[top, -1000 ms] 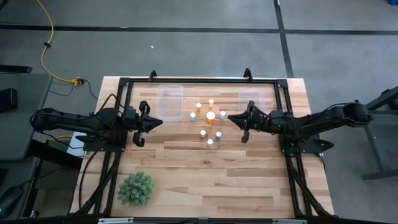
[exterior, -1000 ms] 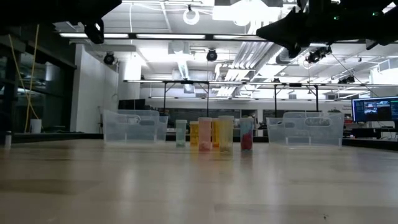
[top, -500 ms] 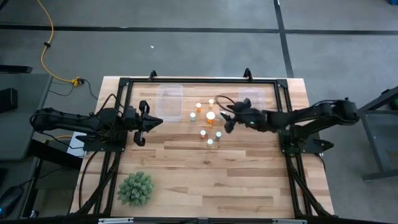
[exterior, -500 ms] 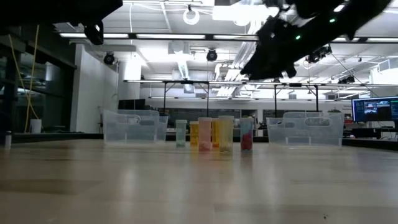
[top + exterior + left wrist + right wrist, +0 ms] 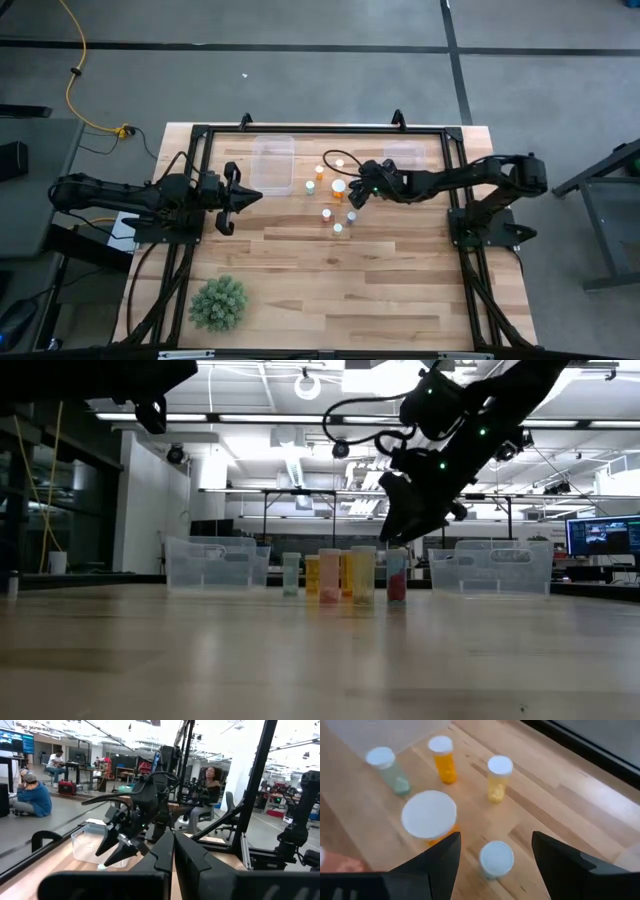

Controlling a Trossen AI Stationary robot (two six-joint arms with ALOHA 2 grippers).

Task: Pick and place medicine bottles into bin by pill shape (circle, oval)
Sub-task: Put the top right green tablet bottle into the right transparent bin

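Several small medicine bottles (image 5: 326,213) with white caps stand upright in a cluster at the table's far middle. One of them is a larger orange bottle (image 5: 339,186). My right gripper (image 5: 357,191) hangs open over the cluster's right side, slanting down. Its fingers stand either side of a pale bottle's cap (image 5: 496,858), above it and apart from it. The large white cap (image 5: 429,815) shows just beyond one finger. My left gripper (image 5: 246,197) waits shut above the table's left side, pointing toward the cluster.
Two clear bins stand at the far edge, one to the left (image 5: 273,162) and one to the right (image 5: 405,157) of the cluster. A green spiky plant (image 5: 218,303) sits near the front left. Bare wood lies in front of the bottles. People sit in the room beyond.
My right gripper has opened, travelled toward the table's left edge and down to the bottle cluster, and tipped from about level to slanting downward. The bottles have not moved.
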